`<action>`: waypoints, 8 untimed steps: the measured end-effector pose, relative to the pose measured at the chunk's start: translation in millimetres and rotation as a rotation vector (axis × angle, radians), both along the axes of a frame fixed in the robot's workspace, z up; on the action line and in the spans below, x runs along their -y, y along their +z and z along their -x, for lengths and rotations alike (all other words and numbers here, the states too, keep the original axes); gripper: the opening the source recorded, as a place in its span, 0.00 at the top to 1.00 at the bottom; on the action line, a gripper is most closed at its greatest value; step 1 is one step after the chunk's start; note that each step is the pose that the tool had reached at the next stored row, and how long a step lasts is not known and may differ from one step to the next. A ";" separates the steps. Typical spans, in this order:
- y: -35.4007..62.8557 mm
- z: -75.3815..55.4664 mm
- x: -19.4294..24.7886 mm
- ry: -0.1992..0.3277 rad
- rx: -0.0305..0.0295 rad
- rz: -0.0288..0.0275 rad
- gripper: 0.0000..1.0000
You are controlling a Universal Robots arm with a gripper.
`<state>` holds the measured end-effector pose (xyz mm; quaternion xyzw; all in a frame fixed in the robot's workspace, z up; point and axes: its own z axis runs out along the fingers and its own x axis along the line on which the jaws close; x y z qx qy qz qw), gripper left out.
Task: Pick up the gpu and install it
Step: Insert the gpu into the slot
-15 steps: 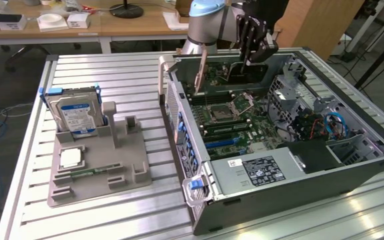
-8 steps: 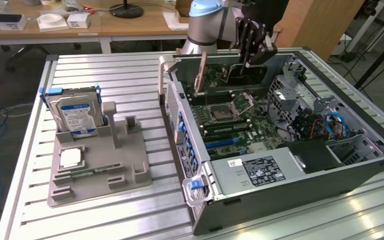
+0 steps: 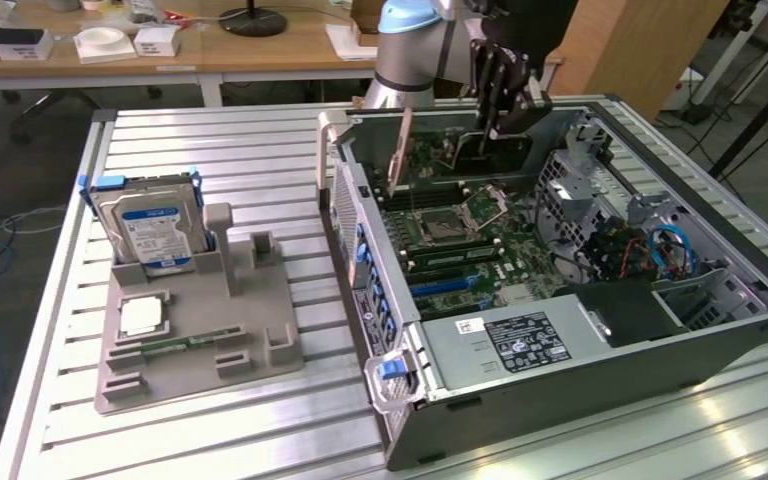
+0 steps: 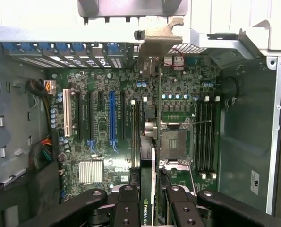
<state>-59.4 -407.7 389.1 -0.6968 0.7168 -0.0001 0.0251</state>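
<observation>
So the black gripper [image 4: 150, 208] is closed partway on the thin, flat green-and-black gpu [image 4: 148, 161], with fingers [image 4: 127, 205] pressing on both faces. We see the card edge-on over the green motherboard [image 4: 102, 127] inside the open grey computer case [image 3: 558, 420], between the blue slot [image 4: 113, 118] and the CPU socket [image 4: 174, 142]. We can't tell if it touches a slot. Out on the slatted metal desk [image 3: 224, 150], a blue-labelled silver hard drive [image 3: 155, 232] stands in a grey holder [image 3: 264, 300].
</observation>
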 end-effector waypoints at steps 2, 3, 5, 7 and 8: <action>-1.3 0.0 0.0 0.000 0.0000 -0.0001 0.74; -1.9 0.0 0.0 0.000 0.0000 -0.0001 0.74; -3.1 0.0 0.0 0.000 0.0000 0.0001 0.74; -4.3 0.0 0.0 0.000 0.0000 0.0000 0.74; -5.0 0.0 0.0 0.000 0.0000 0.0000 0.74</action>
